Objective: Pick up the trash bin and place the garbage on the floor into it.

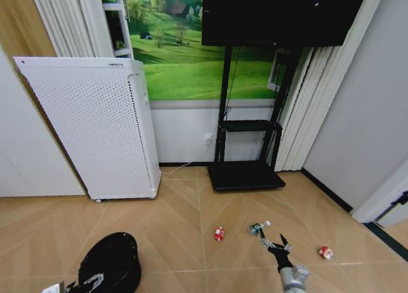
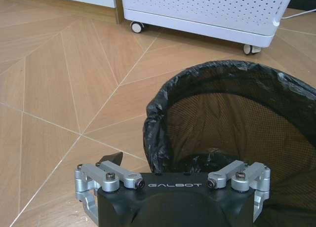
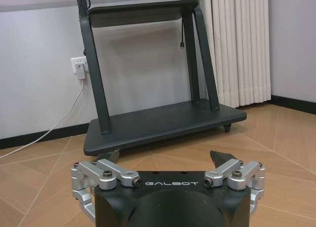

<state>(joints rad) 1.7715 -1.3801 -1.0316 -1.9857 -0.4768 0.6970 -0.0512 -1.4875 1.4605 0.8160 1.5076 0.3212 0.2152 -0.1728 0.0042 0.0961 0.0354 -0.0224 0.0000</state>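
The trash bin (image 1: 112, 265), a small round black mesh basket with a black liner, stands on the floor (image 1: 178, 210) at the lower left. My left gripper (image 1: 94, 281) is at its near rim. In the left wrist view the left gripper (image 2: 165, 159) is open, with one finger (image 2: 111, 158) outside the bin (image 2: 232, 113) and the rim between the jaws. Three scraps of garbage lie on the floor: a red-and-white one (image 1: 219, 234), a green-and-white one (image 1: 255, 228) and another red-and-white one (image 1: 326, 253). My right gripper (image 1: 275, 244) hangs open just short of the green scrap, holding nothing.
A white perforated appliance on castors (image 1: 95, 124) stands behind the bin, close to it (image 2: 207, 15). A black TV stand base (image 1: 245, 176) sits at the wall ahead of the right gripper (image 3: 165, 155). A dark skirting strip (image 1: 325, 190) runs along the right wall.
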